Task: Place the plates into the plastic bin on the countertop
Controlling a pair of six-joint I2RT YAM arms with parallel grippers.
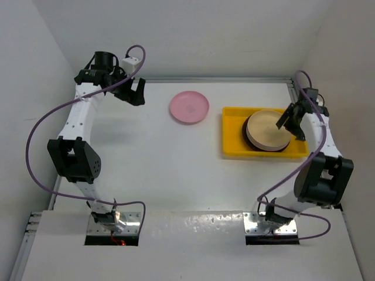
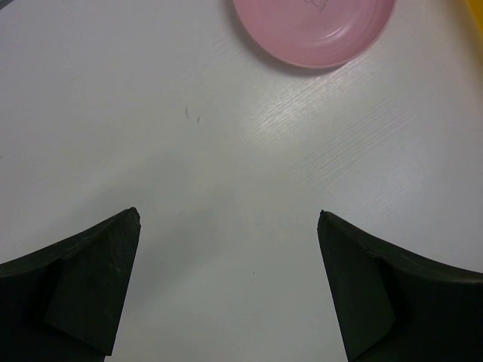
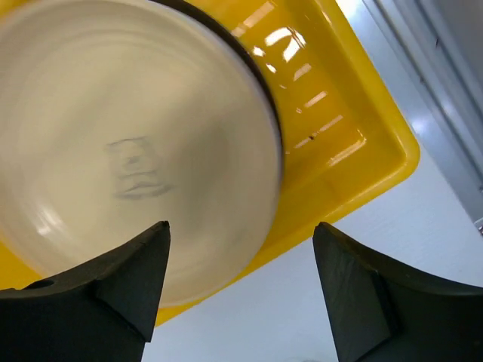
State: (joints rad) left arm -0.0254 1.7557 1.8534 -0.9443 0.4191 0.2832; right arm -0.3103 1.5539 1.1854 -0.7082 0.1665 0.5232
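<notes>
A pink plate (image 1: 189, 107) lies alone on the white countertop (image 1: 164, 158) at the back middle. It also shows at the top of the left wrist view (image 2: 313, 30). The yellow plastic bin (image 1: 231, 147) at the right holds a stack of plates with a cream plate (image 1: 263, 130) on top and dark rims below. My left gripper (image 1: 133, 95) is open and empty, left of the pink plate, over bare countertop (image 2: 228, 213). My right gripper (image 1: 291, 126) is open and empty above the stack's right edge. In the right wrist view (image 3: 241, 226) it hovers over the cream plate (image 3: 128, 151) and the bin's rim (image 3: 339, 143).
White walls close in the countertop at the left, back and right. A metal edging strip (image 1: 290, 88) runs along the back and right edge, close to the bin.
</notes>
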